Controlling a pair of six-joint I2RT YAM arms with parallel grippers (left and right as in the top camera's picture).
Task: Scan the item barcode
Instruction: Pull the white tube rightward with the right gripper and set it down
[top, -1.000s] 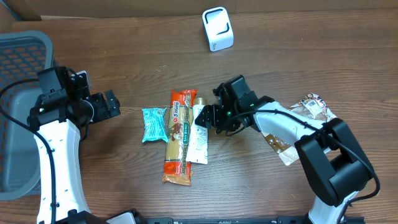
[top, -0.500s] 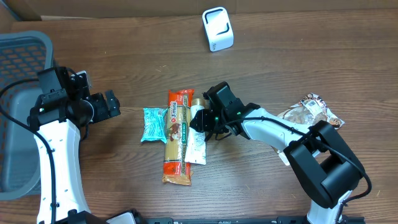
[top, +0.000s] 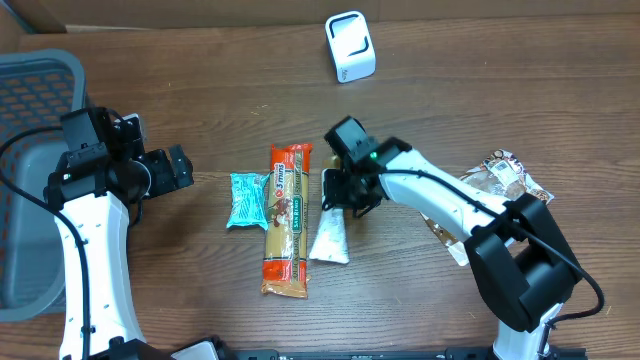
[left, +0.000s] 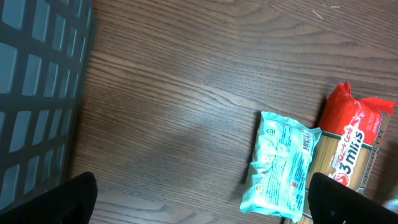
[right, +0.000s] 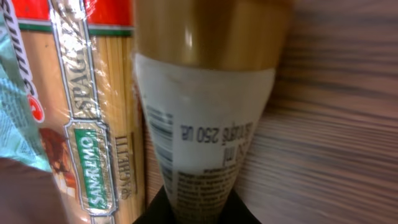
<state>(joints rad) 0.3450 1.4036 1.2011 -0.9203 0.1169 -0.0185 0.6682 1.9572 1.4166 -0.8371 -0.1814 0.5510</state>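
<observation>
R claw (top: 342, 189) round tube (top: 330, 238) cap-end

The right tool (top: 339, 194) hides one end of the tube (top: 330, 240) overhead; up close its gold cap (right: 211, 31) blurs. The basket (top: 30, 150) at the left edge of the bench (top: 500, 100) is cropped.

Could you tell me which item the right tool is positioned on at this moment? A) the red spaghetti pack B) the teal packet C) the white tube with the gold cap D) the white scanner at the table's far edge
C: in the overhead view the right tool sits on the gold-capped end of the white tube, and the right wrist view is filled by that same tube.
</observation>
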